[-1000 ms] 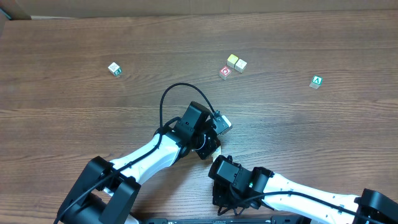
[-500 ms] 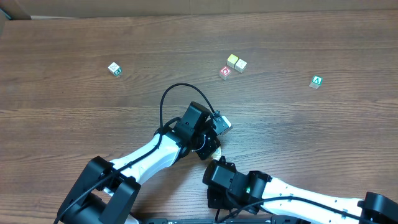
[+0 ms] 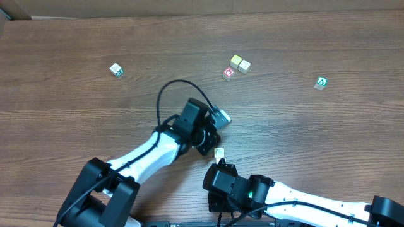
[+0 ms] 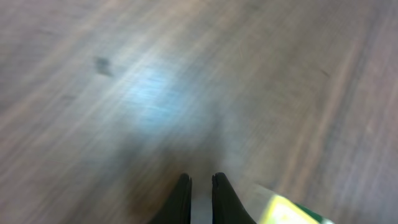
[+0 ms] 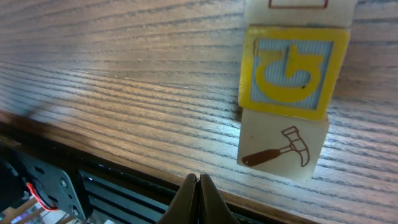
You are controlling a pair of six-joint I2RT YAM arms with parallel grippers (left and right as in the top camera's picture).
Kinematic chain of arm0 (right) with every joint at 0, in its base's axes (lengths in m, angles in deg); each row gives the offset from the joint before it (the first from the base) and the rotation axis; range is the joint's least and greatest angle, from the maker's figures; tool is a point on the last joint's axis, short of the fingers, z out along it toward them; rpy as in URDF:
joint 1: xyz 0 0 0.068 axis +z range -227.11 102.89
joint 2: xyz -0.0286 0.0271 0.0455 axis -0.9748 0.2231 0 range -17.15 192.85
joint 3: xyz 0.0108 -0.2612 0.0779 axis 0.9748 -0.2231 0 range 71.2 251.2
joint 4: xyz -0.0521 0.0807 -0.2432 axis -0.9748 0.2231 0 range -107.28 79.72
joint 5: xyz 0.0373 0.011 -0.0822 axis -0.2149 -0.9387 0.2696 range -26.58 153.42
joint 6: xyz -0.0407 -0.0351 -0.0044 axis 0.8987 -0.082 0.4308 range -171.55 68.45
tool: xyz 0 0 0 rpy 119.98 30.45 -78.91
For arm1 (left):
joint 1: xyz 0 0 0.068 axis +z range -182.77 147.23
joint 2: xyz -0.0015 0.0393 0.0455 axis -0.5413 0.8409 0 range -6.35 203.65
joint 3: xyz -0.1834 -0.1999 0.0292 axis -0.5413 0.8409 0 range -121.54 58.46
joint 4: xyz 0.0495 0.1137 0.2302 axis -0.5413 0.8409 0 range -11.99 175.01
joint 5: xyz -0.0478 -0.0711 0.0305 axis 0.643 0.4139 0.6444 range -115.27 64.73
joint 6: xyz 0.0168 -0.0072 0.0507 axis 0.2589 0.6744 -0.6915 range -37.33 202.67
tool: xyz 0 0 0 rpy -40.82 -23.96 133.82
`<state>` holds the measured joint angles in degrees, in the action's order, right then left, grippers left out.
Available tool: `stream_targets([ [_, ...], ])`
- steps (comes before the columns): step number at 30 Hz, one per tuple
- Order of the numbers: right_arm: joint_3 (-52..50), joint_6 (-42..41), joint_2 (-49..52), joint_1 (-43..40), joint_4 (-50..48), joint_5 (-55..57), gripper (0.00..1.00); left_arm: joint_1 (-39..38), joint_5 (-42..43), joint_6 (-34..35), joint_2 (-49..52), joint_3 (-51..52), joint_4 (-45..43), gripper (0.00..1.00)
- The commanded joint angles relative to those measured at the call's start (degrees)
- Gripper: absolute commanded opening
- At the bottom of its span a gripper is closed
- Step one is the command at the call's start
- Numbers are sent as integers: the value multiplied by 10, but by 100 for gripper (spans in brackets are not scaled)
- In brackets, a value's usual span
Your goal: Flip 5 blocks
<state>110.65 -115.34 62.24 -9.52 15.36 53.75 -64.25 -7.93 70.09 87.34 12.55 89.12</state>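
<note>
Overhead, block (image 3: 219, 153): pale wooden cube lying on the grained brown table (image 3: 95, 38), between both grippers.
Block faces: yellow-framed yellow letter on top, brown hammer print on the near side.
Left gripper (image 3: 221, 117): arm stretched diagonally, fingers nearly touching, nothing held.
Right gripper (image 5: 198, 186): fingers pressed together, empty, just short of the block.

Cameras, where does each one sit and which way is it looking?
Overhead: fixed above the table, looking straight down; both arms show, with left gripper and right gripper.
Left wrist: on the left arm, facing blurred table wood; its shut fingers show.
Right wrist: low near the table edge, facing a block; its shut fingers show.
Shared: overhead and right wrist both see that block.
</note>
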Motion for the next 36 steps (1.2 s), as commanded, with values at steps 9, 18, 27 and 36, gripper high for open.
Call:
stream_targets([
  [9,77,13,-91,-5,110,94,4,83,-29,116,7,-31,60,4],
  [18,106,-39,-146,-115,260,143,4,85,-23,179,7,-31,180,4],
  [27,104,13,-143,-180,273,141,4,23,18,191,7,-31,203,4],
  [36,104,13,-143,-180,279,139,4,2,18,206,7,-31,195,4],
])
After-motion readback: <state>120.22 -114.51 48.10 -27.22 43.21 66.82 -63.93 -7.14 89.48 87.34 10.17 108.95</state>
